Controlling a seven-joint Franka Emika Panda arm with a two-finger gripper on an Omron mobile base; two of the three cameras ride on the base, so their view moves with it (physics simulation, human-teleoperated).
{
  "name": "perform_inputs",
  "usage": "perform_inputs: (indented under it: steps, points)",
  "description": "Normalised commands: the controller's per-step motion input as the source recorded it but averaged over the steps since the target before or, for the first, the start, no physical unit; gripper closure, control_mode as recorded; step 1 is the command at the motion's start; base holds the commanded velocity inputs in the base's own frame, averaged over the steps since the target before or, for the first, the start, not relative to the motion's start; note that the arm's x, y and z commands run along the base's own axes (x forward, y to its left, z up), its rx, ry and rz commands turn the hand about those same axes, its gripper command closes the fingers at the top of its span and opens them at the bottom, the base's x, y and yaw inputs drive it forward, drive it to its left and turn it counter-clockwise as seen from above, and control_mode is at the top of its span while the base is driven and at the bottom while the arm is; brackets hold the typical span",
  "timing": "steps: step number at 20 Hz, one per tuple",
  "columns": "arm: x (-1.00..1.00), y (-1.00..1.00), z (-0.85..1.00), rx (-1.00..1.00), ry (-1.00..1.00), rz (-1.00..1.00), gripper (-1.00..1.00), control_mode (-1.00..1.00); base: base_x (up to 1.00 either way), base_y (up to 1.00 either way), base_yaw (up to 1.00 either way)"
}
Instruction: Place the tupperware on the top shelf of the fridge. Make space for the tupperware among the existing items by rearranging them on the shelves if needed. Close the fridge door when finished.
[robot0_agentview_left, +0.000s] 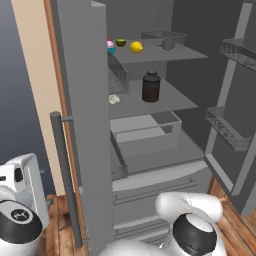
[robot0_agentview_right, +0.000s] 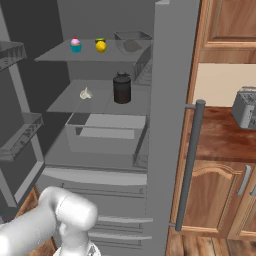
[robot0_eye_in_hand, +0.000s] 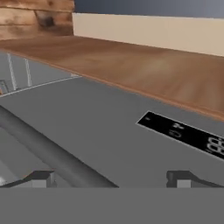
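Observation:
The fridge (robot0_agentview_left: 85, 100) stands with its doors open. On the top shelf (robot0_agentview_left: 150, 54) the tupperware (robot0_agentview_left: 162, 40), a translucent grey tub, sits at the back right. To its left on that shelf are the lemon (robot0_agentview_left: 136, 47), the halved fruit (robot0_agentview_left: 120, 42) and the pink cupcake (robot0_agentview_left: 110, 46). One shelf down stands the dark jar (robot0_agentview_left: 151, 86). From the right base view I see the tupperware (robot0_agentview_right: 131, 44), lemon (robot0_agentview_right: 101, 45), cupcake (robot0_agentview_right: 75, 44) and jar (robot0_agentview_right: 122, 88). My gripper (robot0_eye_in_hand: 111, 181) is open, facing a grey door face with a black display panel (robot0_eye_in_hand: 183, 131). A bar handle (robot0_eye_in_hand: 48, 151) runs down toward the gap between the fingertips.
A small pale item (robot0_agentview_left: 114, 99) lies on the second shelf, above a grey drawer bin (robot0_agentview_left: 145, 132). Door racks (robot0_agentview_left: 227, 130) jut from the open right door. A silver toaster (robot0_agentview_right: 245, 107) sits on the wooden counter beside the fridge. My white arm (robot0_agentview_right: 55, 215) crosses low in front of the fridge.

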Motion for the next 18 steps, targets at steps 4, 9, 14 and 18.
perform_inputs:
  steps: [4,9,14,18]
  points:
    - [0.54,0.61,-0.54,-0.29,0.00,-0.07,-1.00,-1.00,0.00,0.00,0.00]
    - [0.55,-0.14,-0.68,-0.14,0.04,-0.25,-1.00,-1.00,0.00,0.00,0.00]
    - [0.51,-0.60,-0.26,-0.08,0.10,-0.25,-1.00,-1.00,0.00,0.00,0.00]
    - [0.60,-0.39,0.00,-0.11,0.05,-0.24,-1.00,-1.00,0.00,0.00,0.00]
